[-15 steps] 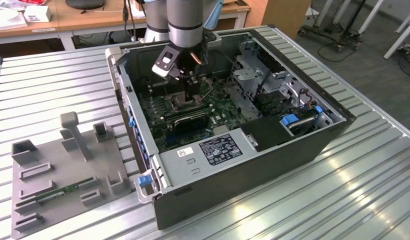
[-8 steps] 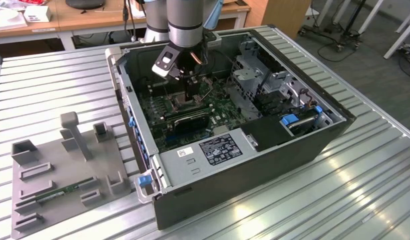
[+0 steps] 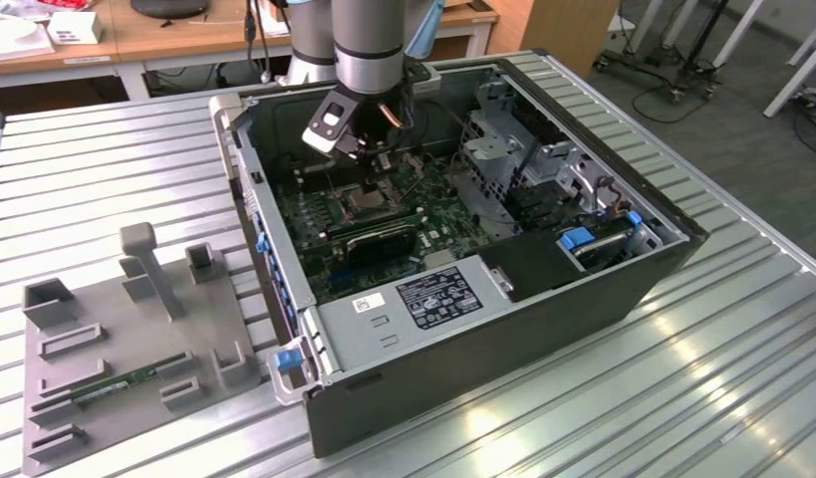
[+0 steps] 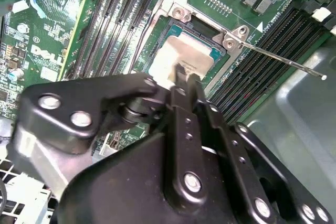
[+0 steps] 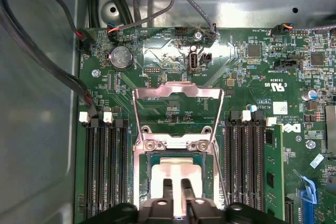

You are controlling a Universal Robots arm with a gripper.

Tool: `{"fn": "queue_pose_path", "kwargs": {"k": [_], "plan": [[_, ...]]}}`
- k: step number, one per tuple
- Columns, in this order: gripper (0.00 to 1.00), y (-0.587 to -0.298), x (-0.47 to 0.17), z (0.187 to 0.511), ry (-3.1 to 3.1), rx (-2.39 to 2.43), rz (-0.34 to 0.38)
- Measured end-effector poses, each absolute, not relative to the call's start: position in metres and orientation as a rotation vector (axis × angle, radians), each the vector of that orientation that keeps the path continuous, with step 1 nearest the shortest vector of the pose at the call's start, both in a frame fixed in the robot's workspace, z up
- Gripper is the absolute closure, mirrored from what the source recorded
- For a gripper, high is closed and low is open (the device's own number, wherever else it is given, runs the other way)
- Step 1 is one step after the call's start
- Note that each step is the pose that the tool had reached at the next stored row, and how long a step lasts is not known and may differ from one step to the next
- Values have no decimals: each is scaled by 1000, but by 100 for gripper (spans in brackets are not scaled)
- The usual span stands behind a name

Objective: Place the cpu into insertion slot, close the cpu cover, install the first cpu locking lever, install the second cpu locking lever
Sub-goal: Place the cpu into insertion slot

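Down inside the open computer case [image 3: 581, 299] with the end effector [image 5: 175, 184], right over the chip [image 5: 176, 169], touching its pale face or just above it; slightly open, impossible to say whether closing. Chip lying flat in the socket. Just beyond it, standing raised on its hinge, the cover frame [image 5: 178, 93]. Beside the socket, a thin lever [image 4: 283, 60] angled out and unlatched. Close on both sides, rows of memory slots [image 5: 105, 171]; farther out, open circuit board, then the grey case wall [image 5: 37, 103].

Tool [image 5: 177, 184] just over the cpu [image 5: 178, 169], cpu cover [image 5: 178, 93] open beside it.
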State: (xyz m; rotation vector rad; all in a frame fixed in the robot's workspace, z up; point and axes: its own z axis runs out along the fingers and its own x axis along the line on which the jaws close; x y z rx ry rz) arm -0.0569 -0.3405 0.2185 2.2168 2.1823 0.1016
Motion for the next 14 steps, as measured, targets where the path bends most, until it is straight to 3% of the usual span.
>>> {"fn": "queue_pose_path", "kwargs": {"k": [4, 14], "plan": [[89, -340, -57, 219, 2182, 2217, 102], [89, -340, -58, 217, 2182, 2217, 102]]}}
